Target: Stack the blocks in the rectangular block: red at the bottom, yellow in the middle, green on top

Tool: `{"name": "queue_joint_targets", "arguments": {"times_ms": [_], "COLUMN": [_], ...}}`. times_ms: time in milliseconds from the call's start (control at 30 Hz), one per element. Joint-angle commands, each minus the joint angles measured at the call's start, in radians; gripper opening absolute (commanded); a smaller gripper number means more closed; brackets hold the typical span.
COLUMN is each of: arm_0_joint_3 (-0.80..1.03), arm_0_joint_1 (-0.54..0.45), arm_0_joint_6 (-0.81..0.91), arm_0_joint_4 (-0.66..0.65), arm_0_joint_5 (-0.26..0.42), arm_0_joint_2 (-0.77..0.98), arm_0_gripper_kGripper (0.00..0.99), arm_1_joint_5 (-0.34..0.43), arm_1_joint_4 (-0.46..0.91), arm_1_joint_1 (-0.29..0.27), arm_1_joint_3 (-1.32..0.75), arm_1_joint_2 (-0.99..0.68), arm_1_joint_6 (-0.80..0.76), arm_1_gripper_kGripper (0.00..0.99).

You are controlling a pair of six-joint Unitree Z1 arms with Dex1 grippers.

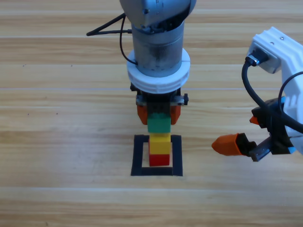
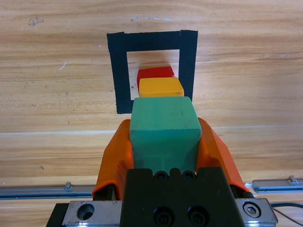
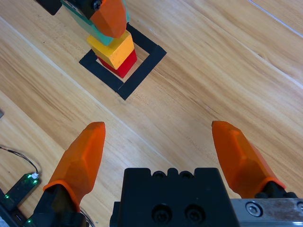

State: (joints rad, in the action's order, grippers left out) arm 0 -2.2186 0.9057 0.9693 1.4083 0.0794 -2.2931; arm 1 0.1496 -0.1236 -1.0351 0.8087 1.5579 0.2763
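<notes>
The red cube [image 1: 159,159] sits inside the black tape outline [image 1: 138,156], with the yellow cube [image 1: 159,144] stacked on it. My left gripper [image 1: 158,114] is shut on the teal-green cube [image 1: 159,124] and holds it right over the yellow one; I cannot tell whether the two touch. In the left wrist view the green cube [image 2: 164,127] fills the jaws, with the yellow cube [image 2: 160,88] and red cube [image 2: 155,73] beyond it inside the tape [image 2: 121,75]. My right gripper [image 1: 241,132] waits open at the right, holding nothing.
The right wrist view shows the stack [image 3: 112,49] in its tape square [image 3: 142,71] far off, with the left arm's orange finger [image 3: 111,19] on the green cube. Bare wooden table [image 1: 57,142] lies around the square.
</notes>
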Motion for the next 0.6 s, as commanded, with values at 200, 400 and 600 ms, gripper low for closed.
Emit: {"name": "queue_joint_targets", "arguments": {"times_ms": [200, 400, 600], "arm_0_joint_3": [0.023, 0.022, 0.020], "arm_0_joint_1": [0.024, 0.024, 0.024], "arm_0_joint_6": [0.016, 0.016, 0.017], "arm_0_joint_4": [0.003, 0.001, 0.001], "arm_0_joint_5": [0.010, 0.008, 0.010], "arm_0_joint_2": [-0.066, -0.078, -0.082], "arm_0_gripper_kGripper": [0.000, 0.000, 0.000], "arm_1_joint_5": [-0.001, -0.001, -0.001], "arm_1_joint_4": [0.012, 0.012, 0.012], "arm_1_joint_1": [0.027, 0.027, 0.027], "arm_1_joint_3": [-0.034, -0.034, -0.034], "arm_1_joint_2": [-0.009, -0.009, -0.009], "arm_1_joint_6": [-0.011, -0.011, -0.011], "arm_1_gripper_kGripper": [0.990, 0.990, 0.990]}}
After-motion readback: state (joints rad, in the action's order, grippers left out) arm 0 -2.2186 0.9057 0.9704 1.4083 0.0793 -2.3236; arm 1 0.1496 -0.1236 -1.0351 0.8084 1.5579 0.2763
